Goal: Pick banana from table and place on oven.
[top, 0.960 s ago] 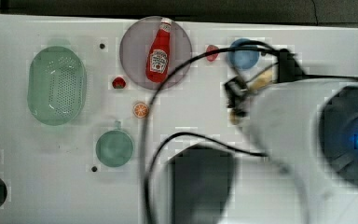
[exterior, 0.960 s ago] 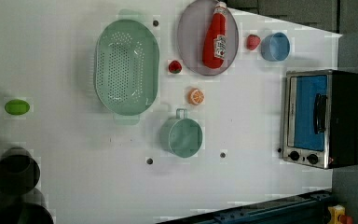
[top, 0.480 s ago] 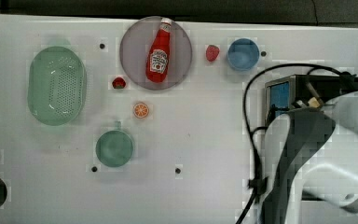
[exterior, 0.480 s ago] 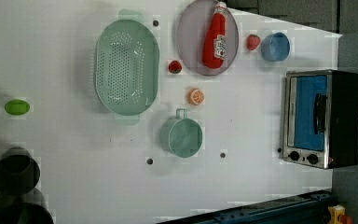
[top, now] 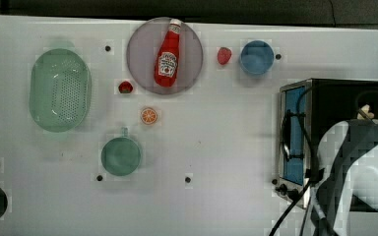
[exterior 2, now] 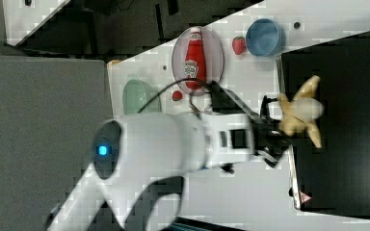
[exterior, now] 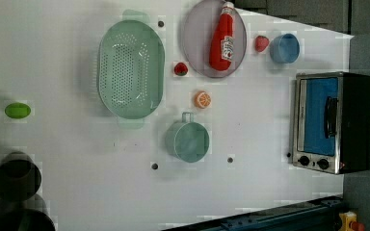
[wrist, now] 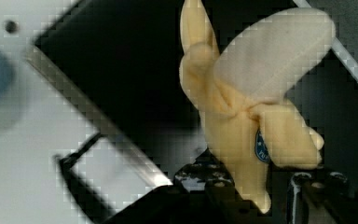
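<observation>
The gripper (exterior 2: 289, 126) holds the banana (exterior 2: 299, 114), and its jaws are closed narrow on the lower, peeled-back part of the fruit. In the wrist view the banana (wrist: 256, 102) is half peeled, with the pale flesh on top and the yellow skin hanging down to the black fingers (wrist: 223, 191). In the right view the banana hangs over the black top of the oven (exterior 2: 347, 125), near the edge on the right view's left. I cannot tell if it touches the top.

In the top view the oven (top: 344, 98) stands on the table (top: 226, 147) at the top view's right, and the white arm (top: 364, 167) covers a part of it. A small piece of the banana (top: 365, 112) shows above the arm. In the left view the oven (exterior: 335, 122) has its blue glass door towards the left view's left.

The other things are well apart from the oven. A ketchup bottle (top: 167, 55) lies on a grey plate (top: 140, 54). On the top view's right of the plate there is a strawberry (top: 224, 55), and beside it a blue bowl (top: 256, 57). A green colander (top: 60, 90) is at the top view's left. A green cup (top: 121, 155), an orange slice (top: 149, 116) and a small red fruit (top: 125, 87) lie between the colander and the plate.
</observation>
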